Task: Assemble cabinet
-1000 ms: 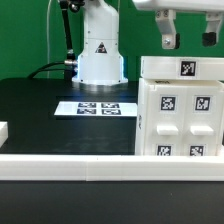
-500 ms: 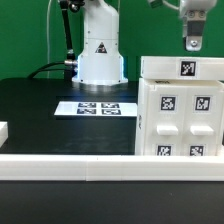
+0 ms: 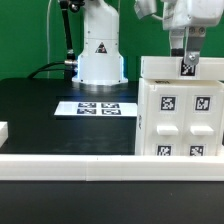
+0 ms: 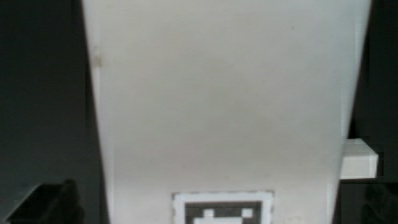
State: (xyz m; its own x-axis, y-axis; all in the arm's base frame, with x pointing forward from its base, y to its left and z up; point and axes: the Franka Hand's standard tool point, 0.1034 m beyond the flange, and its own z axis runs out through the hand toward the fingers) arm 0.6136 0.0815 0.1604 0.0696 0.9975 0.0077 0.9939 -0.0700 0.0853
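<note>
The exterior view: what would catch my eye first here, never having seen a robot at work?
First, the big white plastic box-like cabinet at the exterior view's right, dotted with square black-and-white tags. Down past its top edge reaches the robot's two-finger gripper, right by the top tag; whether it touches is unclear. Behind, on the black table, stands the white robot base with a triangle warning sticker, and before it lies the flat marker board.

cabinet (image 3: 180,110) cut by edge; pincer (image 3: 187,62) state unclear

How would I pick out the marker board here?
Find the white robot base at the back of the black table. Just before it lies the marker board, thin and flat. Unlike the tall boxy cabinet, it lies flat.
</note>
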